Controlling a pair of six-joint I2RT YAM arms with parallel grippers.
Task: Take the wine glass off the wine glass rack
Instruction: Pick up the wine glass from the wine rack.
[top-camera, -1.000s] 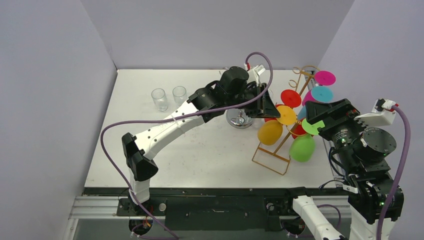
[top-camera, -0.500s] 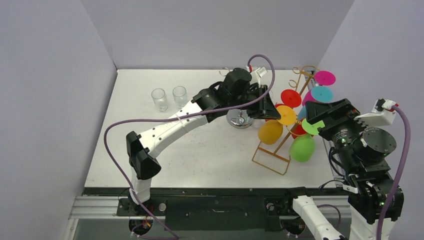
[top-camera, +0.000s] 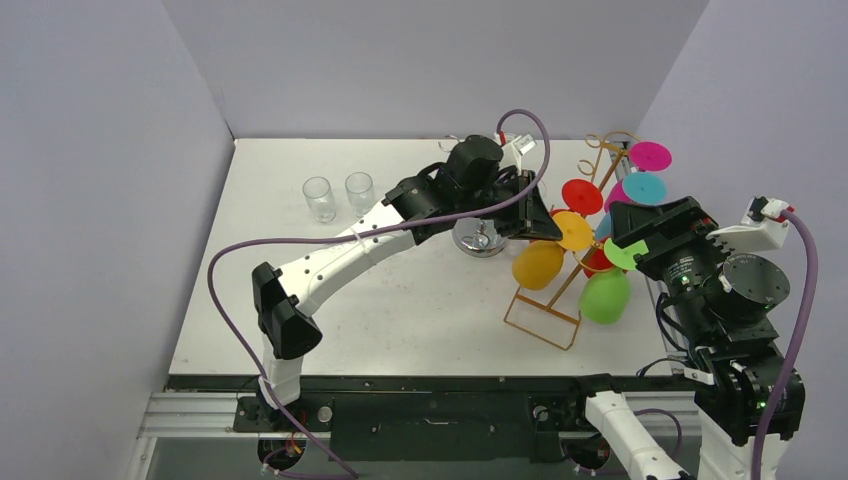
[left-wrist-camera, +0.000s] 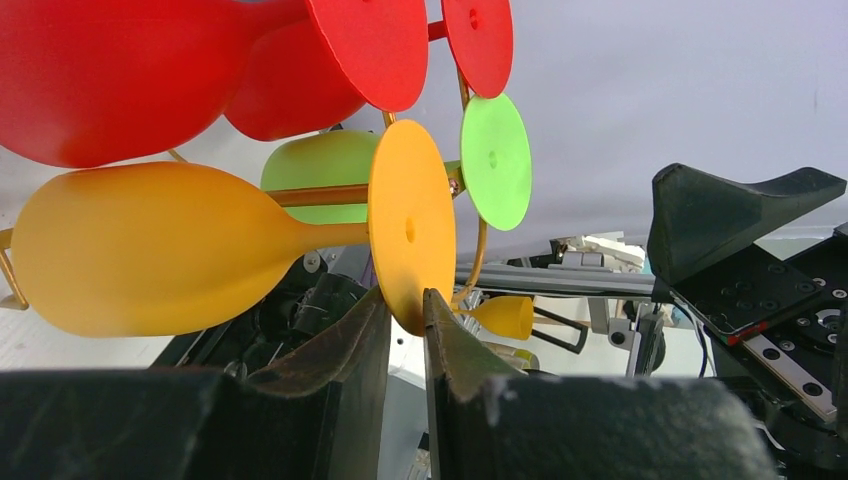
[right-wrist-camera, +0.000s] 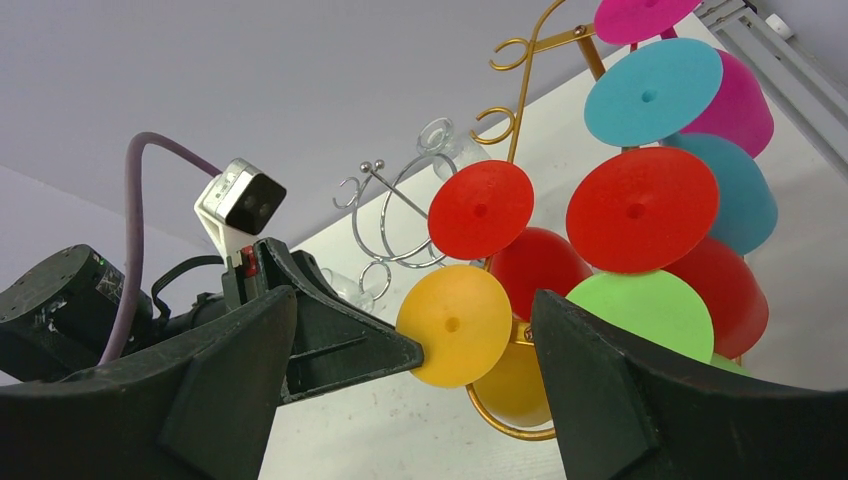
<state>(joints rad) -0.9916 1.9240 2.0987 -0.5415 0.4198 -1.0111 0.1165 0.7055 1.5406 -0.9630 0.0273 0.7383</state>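
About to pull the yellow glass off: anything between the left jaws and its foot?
Nothing visible. The left gripper straddles the foot edge of the yellow glass; the foot of the green glass hangs apart, beyond it.

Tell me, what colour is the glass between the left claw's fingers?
Orange-yellow glass, clearest in the left wrist view.

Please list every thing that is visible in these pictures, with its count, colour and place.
yellow wine glass: one, yellow, on rack, nearest left arm
other wine glasses: five; green, two red, teal, magenta; on same rack
wine glass rack: one, gold, table's right side
wire stand: one, silver, left of rack
tumblers: two, clear, table's far left
table: one, white
left gripper: one, black, fingers astride yellow glass's foot
right gripper: one, black, open, beside rack
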